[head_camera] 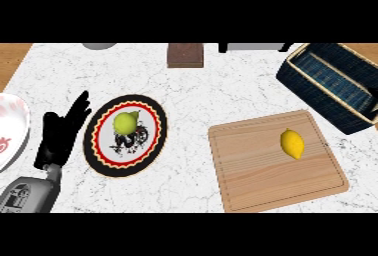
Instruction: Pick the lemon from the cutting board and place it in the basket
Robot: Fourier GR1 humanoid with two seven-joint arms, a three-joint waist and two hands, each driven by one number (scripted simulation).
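- lemon (292, 143) lies on the wooden cutting board (251, 172), towards its far right side
- dark woven basket (316, 94) at upper right, near the board's far corner
- left hand (63, 132) at left, fingers straight and apart, holding nothing, just beside the patterned plate (100, 152) carrying a green fruit (125, 122)

left robot hand (60, 135): matte black all over, slim tapered fingers plus a thumb. forearm (28, 194) behind it is light grey, rounded shell with darker recessed patches (can't make out what they are).
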